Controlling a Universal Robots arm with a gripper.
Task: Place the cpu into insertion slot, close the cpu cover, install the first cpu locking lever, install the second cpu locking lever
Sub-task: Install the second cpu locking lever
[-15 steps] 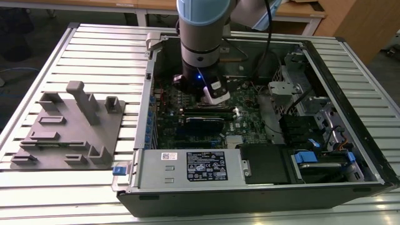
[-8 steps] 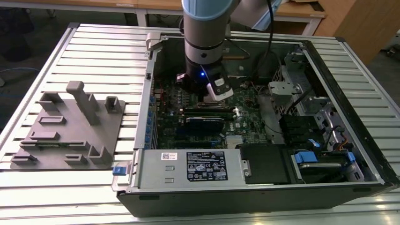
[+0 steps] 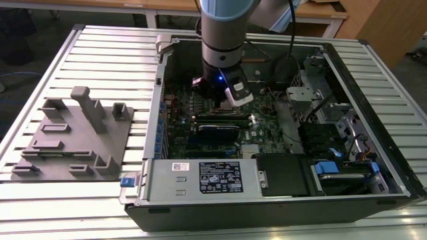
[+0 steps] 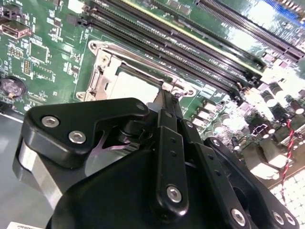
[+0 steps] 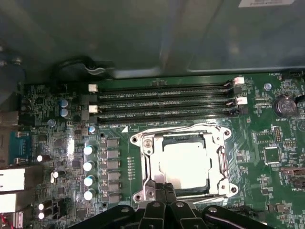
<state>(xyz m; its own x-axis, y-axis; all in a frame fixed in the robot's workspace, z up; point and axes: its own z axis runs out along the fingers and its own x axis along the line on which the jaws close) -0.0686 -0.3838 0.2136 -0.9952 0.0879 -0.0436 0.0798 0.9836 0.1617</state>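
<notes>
- We see the arm (image 3: 223,45) reaching down into the open computer case (image 3: 267,200), which lies on the slatted desk (image 3: 107,50).
- The gripper (image 5: 164,187) sits low over the green circuit board (image 5: 267,138), right at the edge of the insertion slot (image 5: 143,164).
- In both wrist views the fingers (image 4: 167,107) are drawn together into a narrow point with no gap between them; we see nothing held in them.
- Their tips touch, or nearly touch, the metal frame at the slot's edge; we cannot tell which.
- The cpu (image 5: 183,164) already lies flat inside the insertion slot, its pale silver top facing up.
- The cpu cover (image 5: 217,143) lies down around the chip, its silver frame bordering the cut-out where the chip's top shows.
- We cannot make out how the locking levers stand.
- Beside the slot, on the side away from the fingers, run long black memory slots (image 5: 162,102) in parallel rows.
- A row of small round capacitors (image 5: 88,164) stands on the board near the slot.
- In the exterior view, a grey fixture plate (image 3: 70,142) with upright blocks rests on the desk, well apart from the case on the exterior view's left.
</notes>
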